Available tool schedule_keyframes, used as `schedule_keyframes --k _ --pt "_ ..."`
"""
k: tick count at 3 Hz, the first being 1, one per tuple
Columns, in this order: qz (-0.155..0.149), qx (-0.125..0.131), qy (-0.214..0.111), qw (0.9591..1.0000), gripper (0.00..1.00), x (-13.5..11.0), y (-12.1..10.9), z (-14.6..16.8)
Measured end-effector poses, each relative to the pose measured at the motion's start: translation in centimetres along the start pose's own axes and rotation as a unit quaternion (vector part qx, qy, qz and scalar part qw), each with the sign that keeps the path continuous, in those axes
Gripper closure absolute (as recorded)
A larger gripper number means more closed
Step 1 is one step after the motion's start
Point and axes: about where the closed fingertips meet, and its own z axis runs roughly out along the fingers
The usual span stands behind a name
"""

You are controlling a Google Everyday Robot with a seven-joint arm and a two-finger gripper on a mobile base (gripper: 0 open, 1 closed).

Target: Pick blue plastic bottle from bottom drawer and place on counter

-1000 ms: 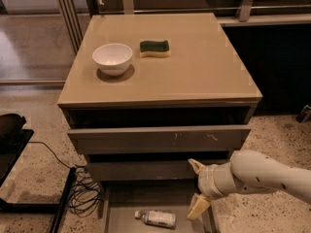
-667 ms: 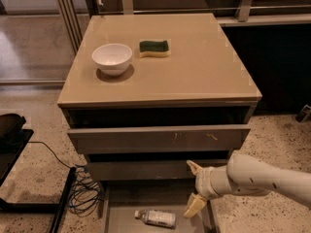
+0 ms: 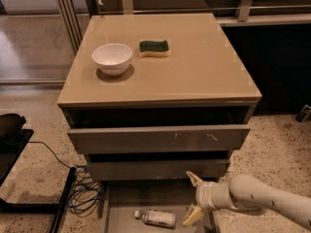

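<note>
The blue plastic bottle [image 3: 156,218] lies on its side on the grey floor of the pulled-out bottom drawer [image 3: 121,203], cap to the left. My gripper [image 3: 193,199] hangs over the drawer's right part, just right of the bottle and not touching it. Its two cream fingers are spread apart and hold nothing. The white arm comes in from the lower right. The beige counter [image 3: 194,67] tops the cabinet above.
A white bowl [image 3: 112,58] and a green-and-yellow sponge [image 3: 154,48] sit on the counter's back left. The two upper drawers [image 3: 155,139] stand slightly out. Cables [image 3: 82,198] and a black frame [image 3: 14,144] lie on the floor at left.
The gripper has shifted a little to the left, closer to the bottle, still open. The bottle has not moved.
</note>
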Motion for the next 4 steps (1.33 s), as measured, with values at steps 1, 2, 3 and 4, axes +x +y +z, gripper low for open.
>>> schedule_keyframes --k 1,2,3,4 --pt "0.024 -0.024 -0.031 0.9989 0.0 4.0 2.0 5.3" --pt "0.024 -0.024 -0.031 0.999 0.0 3.9 2.0 5.2" --pt "0.035 -0.049 -0.037 0.9975 0.0 4.5 3.3 7.9" --pt "0.061 -0.082 -0.036 0.9941 0.0 6.8 4.9 13.3"
